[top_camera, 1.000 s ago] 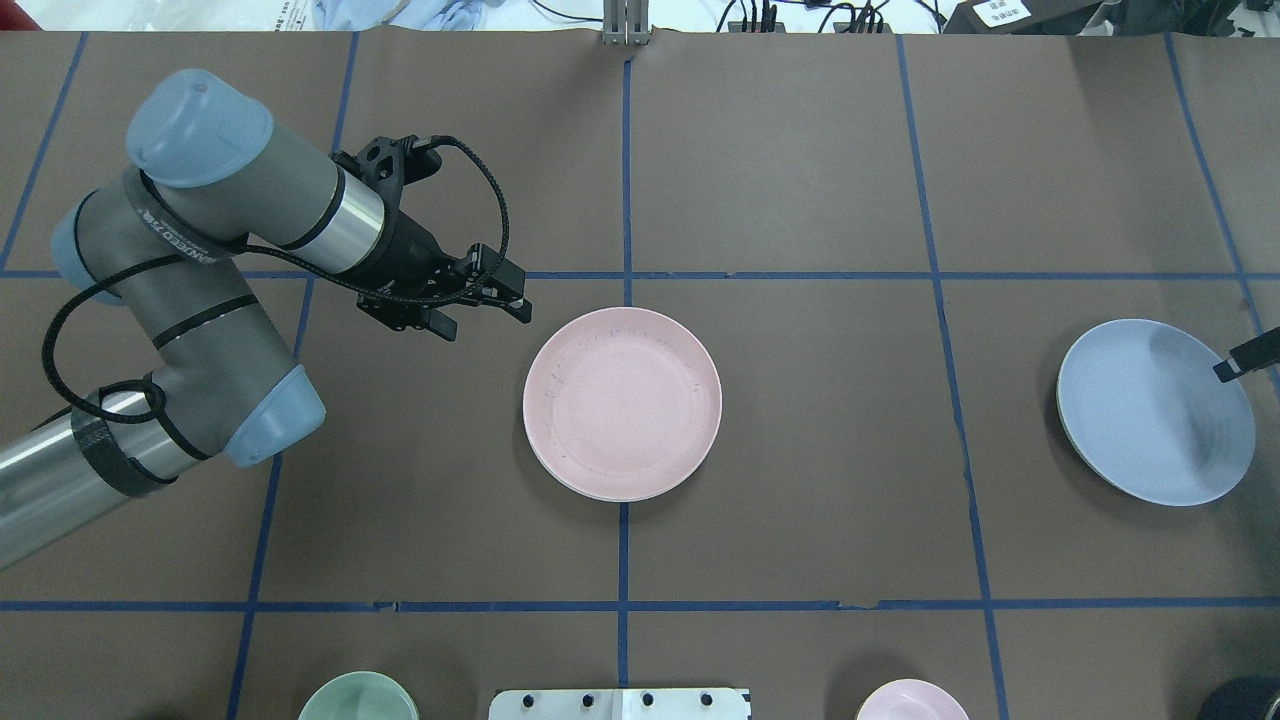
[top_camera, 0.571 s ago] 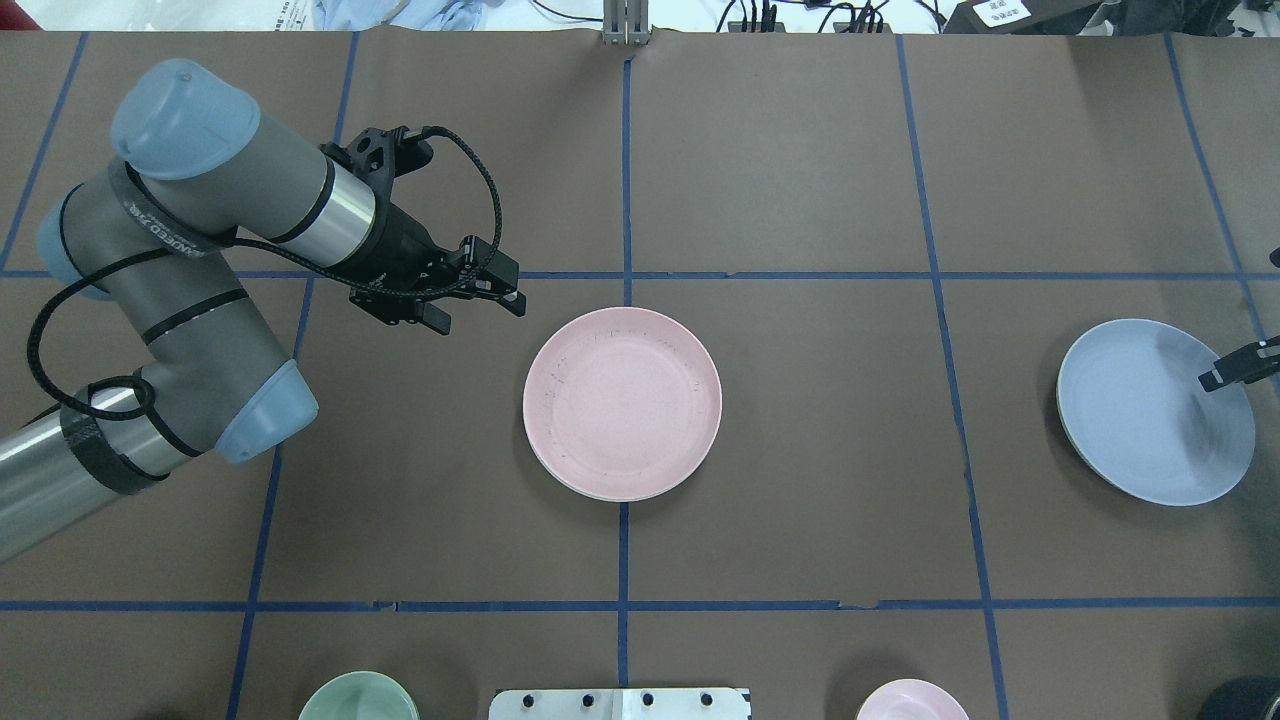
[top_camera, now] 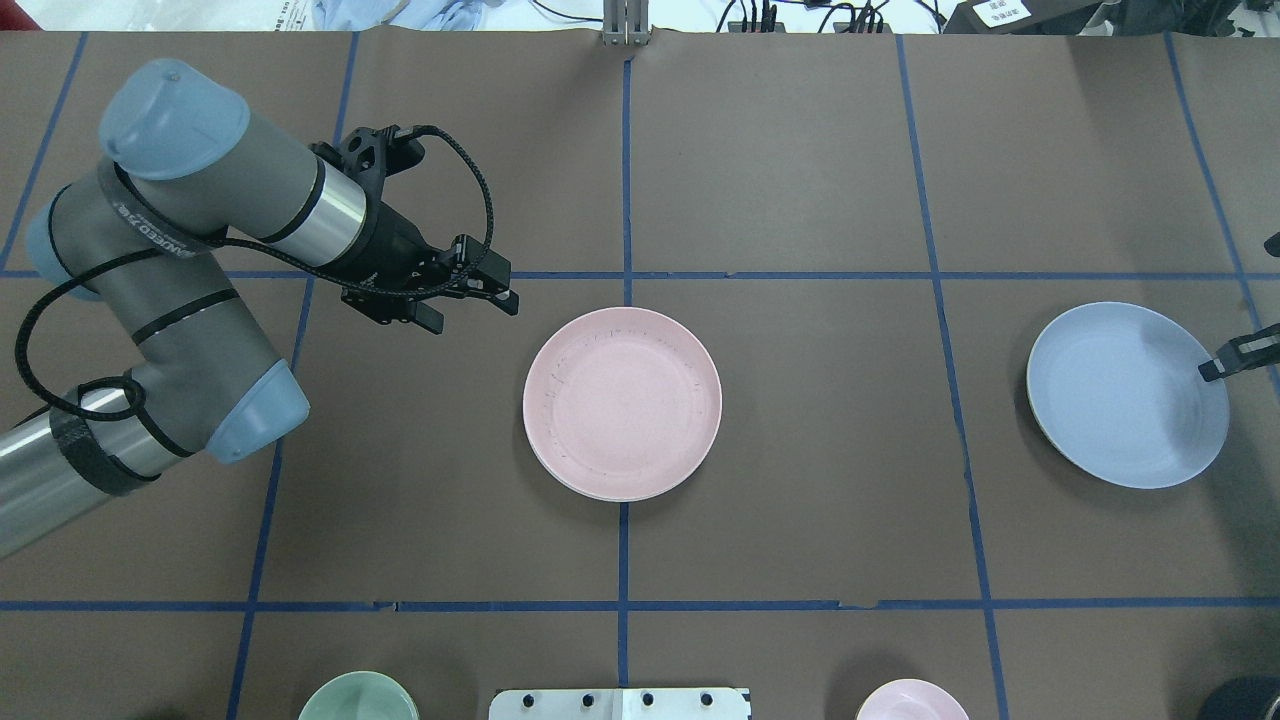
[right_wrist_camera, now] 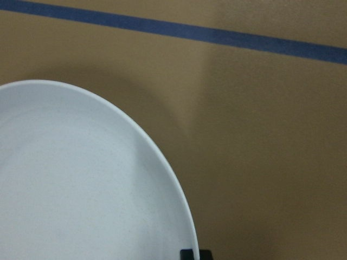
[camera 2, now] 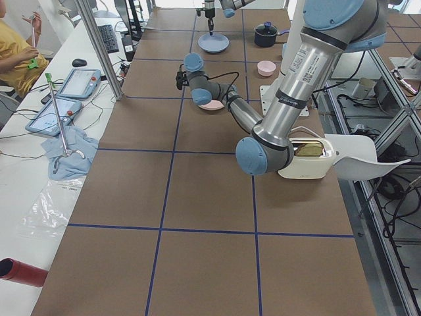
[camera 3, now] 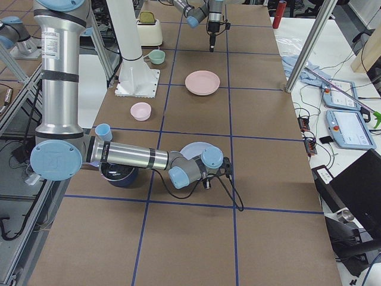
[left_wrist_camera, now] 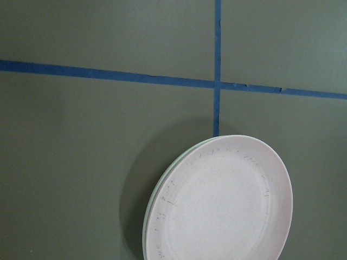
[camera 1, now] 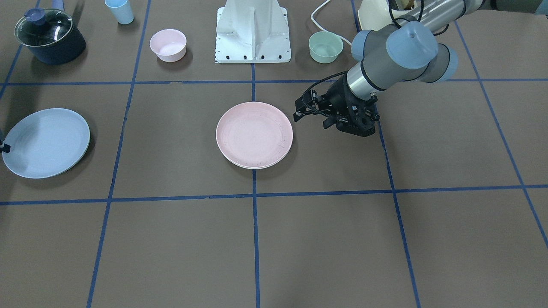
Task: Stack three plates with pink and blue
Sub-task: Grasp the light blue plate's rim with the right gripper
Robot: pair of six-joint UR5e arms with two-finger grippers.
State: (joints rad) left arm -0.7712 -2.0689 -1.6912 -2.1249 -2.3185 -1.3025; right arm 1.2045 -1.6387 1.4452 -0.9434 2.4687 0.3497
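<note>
The pale pink plate (top_camera: 622,403) lies at the table's middle, also in the front view (camera 1: 254,134). In the left wrist view the pink plate (left_wrist_camera: 222,200) rests on a pale green plate whose rim (left_wrist_camera: 149,214) shows under its left edge. My left gripper (top_camera: 470,310) is open and empty, hovering off the pink plate's far-left side (camera 1: 311,119). The pale blue plate (top_camera: 1128,394) is at the right, tilted above its shadow (camera 1: 46,142). My right gripper (top_camera: 1235,357) is shut on its right rim; the right wrist view shows the blue plate (right_wrist_camera: 81,179) close up.
Near the robot's base (camera 1: 252,32) stand a small mint-green bowl (camera 1: 325,47) and a small pink bowl (camera 1: 168,44). A dark pot with a glass lid (camera 1: 49,36) and a blue cup (camera 1: 120,10) are beyond the blue plate. A toaster (camera 2: 306,155) sits behind the left arm.
The blue plate has shifted towards the table's middle and a little farther from the robot, with the right gripper on its rim. The left arm has drawn back slightly from the pink plate.
</note>
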